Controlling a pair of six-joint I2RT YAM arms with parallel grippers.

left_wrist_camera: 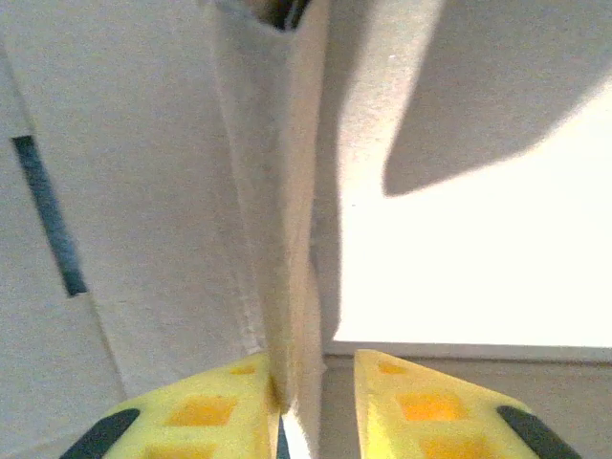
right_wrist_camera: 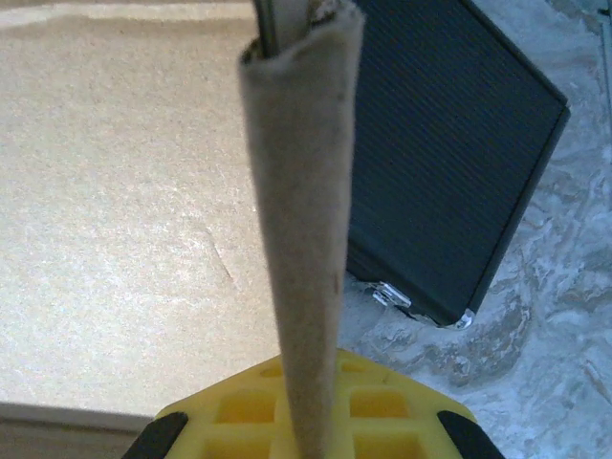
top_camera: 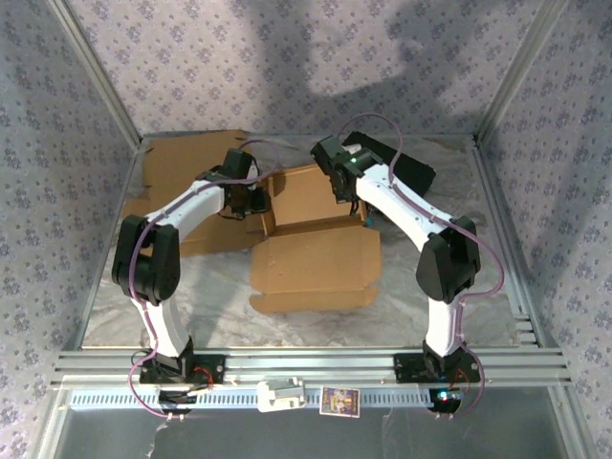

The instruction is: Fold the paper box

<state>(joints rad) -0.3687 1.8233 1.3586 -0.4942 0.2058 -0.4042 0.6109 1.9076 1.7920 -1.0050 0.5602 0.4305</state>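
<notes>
Starting nearest us, the box (top_camera: 306, 199) sits mid-desk (top_camera: 287, 330), lid (top_camera: 316, 268) flat toward us. Our left fingers (left_wrist_camera: 201, 416) stand slightly apart around its left wall (one side touching); our right fingers (right_wrist_camera: 239, 413) pinch its right wall. Beyond lie a case (top_camera: 406, 167) and cardboard (top_camera: 182, 163).

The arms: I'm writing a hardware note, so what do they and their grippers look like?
The left arm and right arm have white links, bulky black joint housings, and a thin lilac cable looping alongside each. The fingers are bright yellow, moulded with square recesses, with black patches at the sides.
</notes>
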